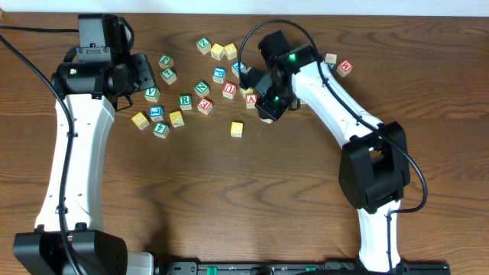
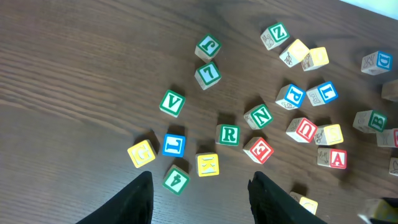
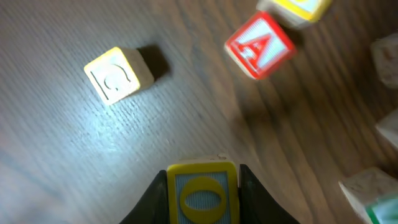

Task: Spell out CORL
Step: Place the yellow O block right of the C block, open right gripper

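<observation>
**Dark wood-grain tabletop** (image 1: 298,198): carries a scatter of small wooden alphabet cubes across its upper middle, with bare wood below them.

**White right arm** (image 1: 336,107): reaches in from the right, with its wrist over the lower right edge of the scatter.

**White left arm** (image 1: 76,153): stands at the left, with its wrist over the left side of the scatter.

**Right claw** (image 3: 202,177): closed on the yellow-framed wooden "O" cube (image 3: 202,198), pinching it by two opposite sides. The cube is clear of the wood.

**Left claw** (image 2: 200,186): jaws partly parted with nothing between them, hanging above the cubes.

**Yellow wooden "C" cube** (image 1: 237,129): sits alone on bare wood below the scatter, apart from the held cube.

**Green-lettered wooden "R" cube** (image 2: 228,134) and **blue-lettered wooden "L" cube** (image 2: 173,145): both lie in the left part of the scatter, near each other and not yet lined up.

**Red-lettered wooden "A" cube** (image 3: 260,45): lies near the right claw and is not part of the word.

**Assessment:** the first letter appears placed, and the second is the step in hand. The next move calls for:
- bringing the "O" cube down just beside the "C" cube, square to it and letter up;
- opening the jaws without nudging the "C" cube;
- fetching "R" and then "L", which the left claw looks better placed to do.
</observation>
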Controlling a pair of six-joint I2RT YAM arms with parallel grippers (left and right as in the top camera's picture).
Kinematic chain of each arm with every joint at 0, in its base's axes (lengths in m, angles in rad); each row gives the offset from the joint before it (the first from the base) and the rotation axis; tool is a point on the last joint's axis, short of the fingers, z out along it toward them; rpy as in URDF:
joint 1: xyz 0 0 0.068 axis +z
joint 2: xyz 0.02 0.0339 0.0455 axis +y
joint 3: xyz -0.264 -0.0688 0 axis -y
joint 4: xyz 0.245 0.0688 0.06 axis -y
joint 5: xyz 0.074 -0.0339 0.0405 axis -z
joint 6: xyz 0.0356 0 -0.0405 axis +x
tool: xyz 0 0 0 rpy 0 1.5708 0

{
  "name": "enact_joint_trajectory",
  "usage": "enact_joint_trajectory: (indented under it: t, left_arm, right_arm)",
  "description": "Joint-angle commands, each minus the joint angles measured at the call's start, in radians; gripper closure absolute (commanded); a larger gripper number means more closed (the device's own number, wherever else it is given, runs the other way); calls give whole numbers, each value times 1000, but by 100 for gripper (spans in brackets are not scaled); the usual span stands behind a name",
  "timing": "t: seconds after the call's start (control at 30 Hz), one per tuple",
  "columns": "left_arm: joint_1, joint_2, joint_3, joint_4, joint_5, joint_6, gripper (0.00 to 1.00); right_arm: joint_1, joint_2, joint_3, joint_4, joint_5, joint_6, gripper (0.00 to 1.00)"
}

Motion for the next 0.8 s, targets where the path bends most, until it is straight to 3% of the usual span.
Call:
enact_joint_trajectory:
  t: [0.0, 0.13, 0.43, 0.63, 0.77]
  left_arm:
    - [4, 6, -11, 2, -10, 6, 50]
    - [4, 6, -11, 3, -10, 6, 51]
    - [4, 6, -11, 5, -10, 6, 51]
    - [4, 6, -11, 5, -10, 6, 50]
    - [4, 6, -11, 5, -10, 6, 50]
  right_arm:
    - [25, 10, -71, 43, -65, -157, 91]
    - [46, 10, -140, 111, -64, -259, 93]
    - [56, 10, -190, 227, -94, -313, 94]
    - [55, 10, -190, 222, -94, -312, 68]
    - [55, 10, -190, 222, -94, -312, 62]
